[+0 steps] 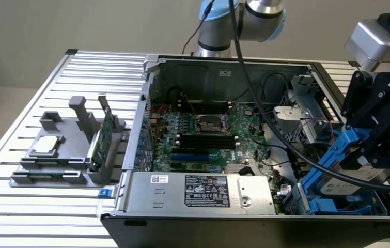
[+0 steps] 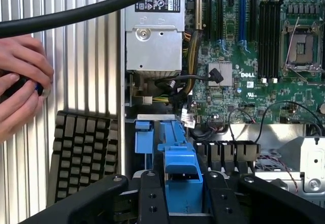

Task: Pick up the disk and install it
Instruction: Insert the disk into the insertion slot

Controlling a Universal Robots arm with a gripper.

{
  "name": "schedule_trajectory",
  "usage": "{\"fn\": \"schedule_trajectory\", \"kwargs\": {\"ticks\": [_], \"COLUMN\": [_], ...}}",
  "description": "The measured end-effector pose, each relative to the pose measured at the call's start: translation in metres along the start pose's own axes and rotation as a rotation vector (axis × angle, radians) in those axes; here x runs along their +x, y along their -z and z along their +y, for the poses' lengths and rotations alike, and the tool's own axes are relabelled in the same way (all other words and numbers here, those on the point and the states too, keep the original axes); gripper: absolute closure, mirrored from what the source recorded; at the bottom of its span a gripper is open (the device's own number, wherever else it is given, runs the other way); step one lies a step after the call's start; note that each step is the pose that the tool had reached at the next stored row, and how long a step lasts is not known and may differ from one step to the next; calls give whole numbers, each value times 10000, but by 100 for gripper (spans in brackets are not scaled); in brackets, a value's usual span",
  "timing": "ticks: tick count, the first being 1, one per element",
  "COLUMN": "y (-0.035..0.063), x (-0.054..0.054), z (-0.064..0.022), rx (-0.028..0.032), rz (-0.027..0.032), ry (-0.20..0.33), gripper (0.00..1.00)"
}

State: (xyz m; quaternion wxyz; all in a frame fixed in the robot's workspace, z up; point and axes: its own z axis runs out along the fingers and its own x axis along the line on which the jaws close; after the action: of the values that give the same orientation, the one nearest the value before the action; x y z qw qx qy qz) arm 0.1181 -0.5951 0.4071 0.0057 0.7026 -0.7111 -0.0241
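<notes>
Slatted desk (image 1: 15, 206), open computer case (image 1: 181, 232). I see end effector (image 1: 367, 152) pinching tilted disk (image 1: 326, 163) by blue rails, lower right of exterior frame.

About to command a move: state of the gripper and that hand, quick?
Gripper: closed on the disk, by its blue rail.
Person's hand: curled around a small dark object, cannot tell what.
</notes>
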Motion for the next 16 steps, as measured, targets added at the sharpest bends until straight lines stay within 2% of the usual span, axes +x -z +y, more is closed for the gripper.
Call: {"fn": "schedule_trajectory", "kwargs": {"ticks": [16], "y": [-265], "x": [7], "z": [-9], "rx": [57], "rz": [9], "ry": [0], "gripper": [67]}}
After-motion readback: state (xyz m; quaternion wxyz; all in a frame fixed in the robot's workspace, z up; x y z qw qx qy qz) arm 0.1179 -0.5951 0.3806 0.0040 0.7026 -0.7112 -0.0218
